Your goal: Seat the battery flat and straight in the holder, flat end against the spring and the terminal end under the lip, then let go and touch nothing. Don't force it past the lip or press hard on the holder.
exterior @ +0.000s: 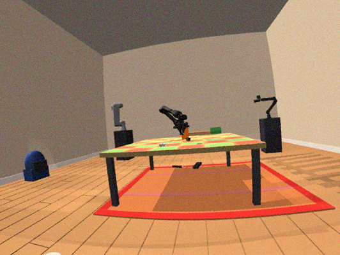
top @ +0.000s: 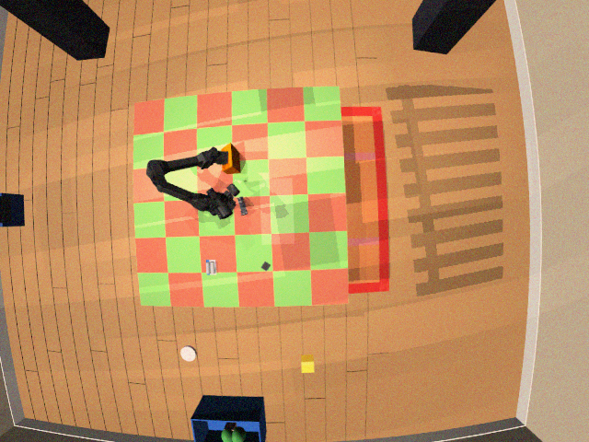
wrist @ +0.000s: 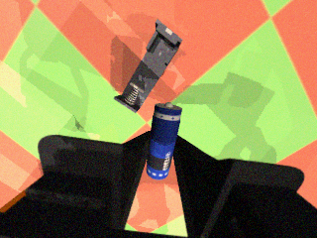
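My gripper (wrist: 161, 137) is shut on the blue battery (wrist: 164, 134). The battery's terminal end points up in the wrist view, and its flat end is toward the bottom. The grey holder (wrist: 158, 59) (top: 242, 205) lies on the checkered table top, apart from the battery. Its coiled spring (wrist: 132, 94) is at the end nearer the battery, and its lip (wrist: 169, 32) is at the far end. The holder slants more to the right than the battery does in the wrist view. The battery's height above the table is hard to judge. In the top view the arm hides the battery.
An orange block (top: 231, 159) (exterior: 184, 133) stands beside the arm's upper link, behind the gripper in the exterior view. A small white and blue item (top: 211, 267) (exterior: 162, 145) and a small dark square (top: 265, 265) lie farther off on the table.
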You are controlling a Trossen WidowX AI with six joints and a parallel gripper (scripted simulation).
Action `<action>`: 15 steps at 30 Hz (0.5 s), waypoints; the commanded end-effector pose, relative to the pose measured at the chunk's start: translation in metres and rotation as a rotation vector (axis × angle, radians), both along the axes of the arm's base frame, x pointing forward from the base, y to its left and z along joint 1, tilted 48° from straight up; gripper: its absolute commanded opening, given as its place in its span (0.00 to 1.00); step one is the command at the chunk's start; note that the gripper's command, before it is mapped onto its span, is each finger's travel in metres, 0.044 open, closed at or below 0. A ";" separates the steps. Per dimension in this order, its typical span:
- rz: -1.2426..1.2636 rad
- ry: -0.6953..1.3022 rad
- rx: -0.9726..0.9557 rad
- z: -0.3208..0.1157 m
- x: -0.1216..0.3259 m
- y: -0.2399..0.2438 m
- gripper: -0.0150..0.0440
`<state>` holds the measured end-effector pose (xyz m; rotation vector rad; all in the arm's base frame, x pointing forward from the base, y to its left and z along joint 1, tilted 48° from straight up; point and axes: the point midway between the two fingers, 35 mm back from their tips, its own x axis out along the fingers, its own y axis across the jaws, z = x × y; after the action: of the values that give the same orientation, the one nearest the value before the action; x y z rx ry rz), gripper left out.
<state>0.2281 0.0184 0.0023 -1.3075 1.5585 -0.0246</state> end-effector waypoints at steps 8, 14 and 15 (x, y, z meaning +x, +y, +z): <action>-0.278 -0.302 0.066 -0.035 0.022 0.048 0.39; -0.315 -0.344 0.072 -0.041 0.024 0.054 0.39; -0.316 -0.346 0.071 -0.040 0.023 0.054 0.39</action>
<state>0.2496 0.0687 -0.0375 -0.9591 1.4456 -0.3545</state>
